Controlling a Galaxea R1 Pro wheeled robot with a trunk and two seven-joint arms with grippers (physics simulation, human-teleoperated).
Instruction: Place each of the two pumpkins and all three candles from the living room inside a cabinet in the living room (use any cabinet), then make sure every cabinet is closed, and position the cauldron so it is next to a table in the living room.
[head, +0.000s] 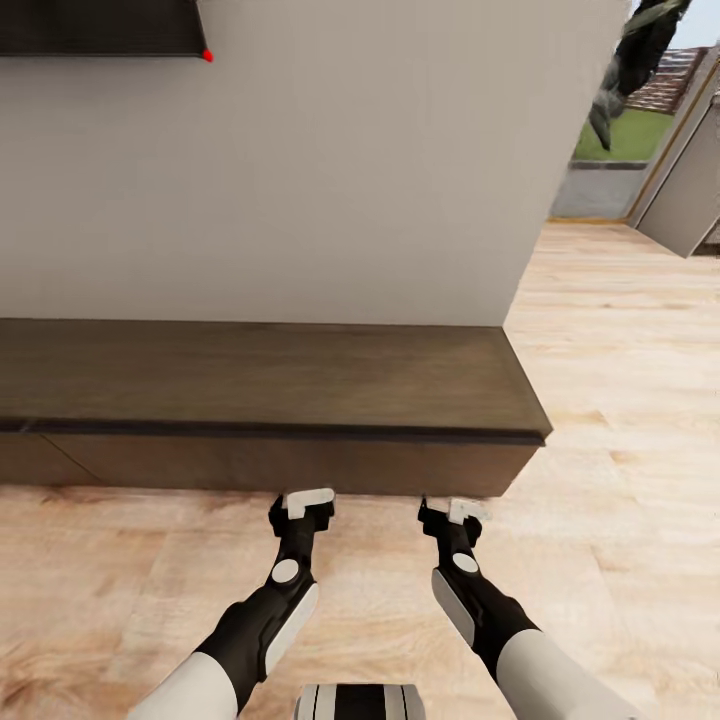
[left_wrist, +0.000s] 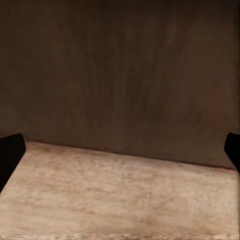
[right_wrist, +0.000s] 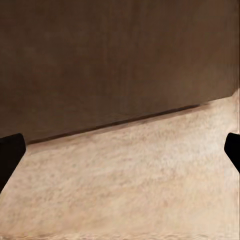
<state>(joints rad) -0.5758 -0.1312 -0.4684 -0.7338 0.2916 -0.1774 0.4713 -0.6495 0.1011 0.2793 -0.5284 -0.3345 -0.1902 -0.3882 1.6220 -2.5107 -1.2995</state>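
Your cabinet (head: 270, 385) spans 9 to 1 o'clock against the wall (head: 330, 170) — fronts shut. Left gripper (head: 302, 505) and right gripper (head: 450, 515) — fingers apart, empty — hover just before it.

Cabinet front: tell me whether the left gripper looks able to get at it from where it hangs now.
Probably yes. The left gripper hangs open just short of the cabinet front, with bare wooden floor between them and nothing in the way. In the left wrist view the dark front stands straight ahead beyond the fingertips.
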